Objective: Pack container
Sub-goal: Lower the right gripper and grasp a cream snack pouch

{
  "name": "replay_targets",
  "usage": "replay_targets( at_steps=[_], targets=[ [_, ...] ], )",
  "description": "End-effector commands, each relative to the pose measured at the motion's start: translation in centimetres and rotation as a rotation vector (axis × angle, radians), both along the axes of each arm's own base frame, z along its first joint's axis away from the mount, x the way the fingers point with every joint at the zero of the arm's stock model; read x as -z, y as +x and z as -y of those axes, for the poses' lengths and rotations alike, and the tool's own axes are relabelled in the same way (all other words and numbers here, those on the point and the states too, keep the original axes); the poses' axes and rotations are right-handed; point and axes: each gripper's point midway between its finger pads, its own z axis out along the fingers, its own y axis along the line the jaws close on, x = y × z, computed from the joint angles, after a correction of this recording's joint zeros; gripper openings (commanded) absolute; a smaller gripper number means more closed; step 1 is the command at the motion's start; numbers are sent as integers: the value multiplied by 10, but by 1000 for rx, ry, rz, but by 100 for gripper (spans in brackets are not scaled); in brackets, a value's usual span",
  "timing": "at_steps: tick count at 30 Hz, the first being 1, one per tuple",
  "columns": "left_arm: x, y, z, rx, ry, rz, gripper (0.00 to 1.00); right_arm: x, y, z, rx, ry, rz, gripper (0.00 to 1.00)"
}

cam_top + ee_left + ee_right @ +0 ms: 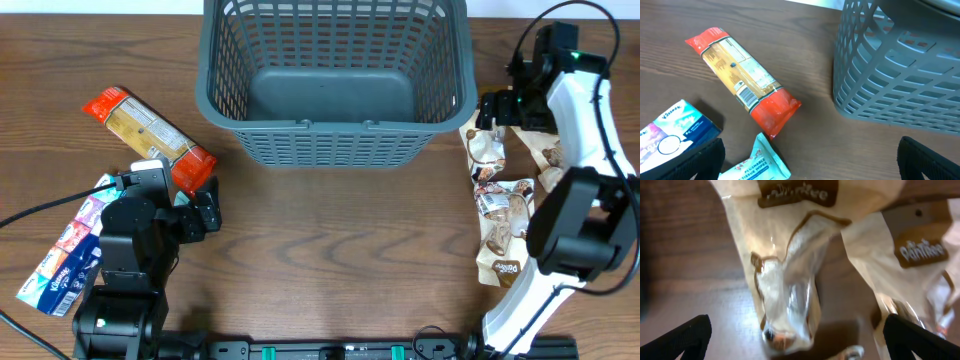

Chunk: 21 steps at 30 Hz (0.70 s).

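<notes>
1. The wooden worktop [330,235] carries everything.
2. The container [335,148], a grey slotted basket, stands at the far middle, its bottom bare.
3. A red-ended pasta pack [150,135] lies slantwise to its left.
4. Tan snack packs [500,215] cluster to its right.
5. The left gripper [207,208], near the pasta pack, is spread wide and holds nothing.
6. The right gripper [498,110] hangs over one snack pack, spread wide and holding nothing.

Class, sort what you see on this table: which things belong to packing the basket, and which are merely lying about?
For the job: grey basket, pasta packet, Kleenex tissue pack, wipes pack, snack pouches.
Lying about, probably: black cable on the left, black rail along the near edge.
</notes>
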Motion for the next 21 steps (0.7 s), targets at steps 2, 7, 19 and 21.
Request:
replay_targets(
  at_steps=[2, 7, 19, 21],
  targets=[
    [-11, 1, -3, -18, -8, 26, 99, 28, 4, -3, 11, 6, -41, 98],
    [-11, 1, -3, -18, -8, 26, 99, 58, 8, -9, 3, 43, -72, 96],
    [-11, 1, -3, -18, -8, 26, 99, 96, 9, -12, -2, 68, -118, 68],
    [-11, 1, -3, -18, -8, 26, 98, 97, 9, -12, -2, 69, -120, 43]
  ],
)
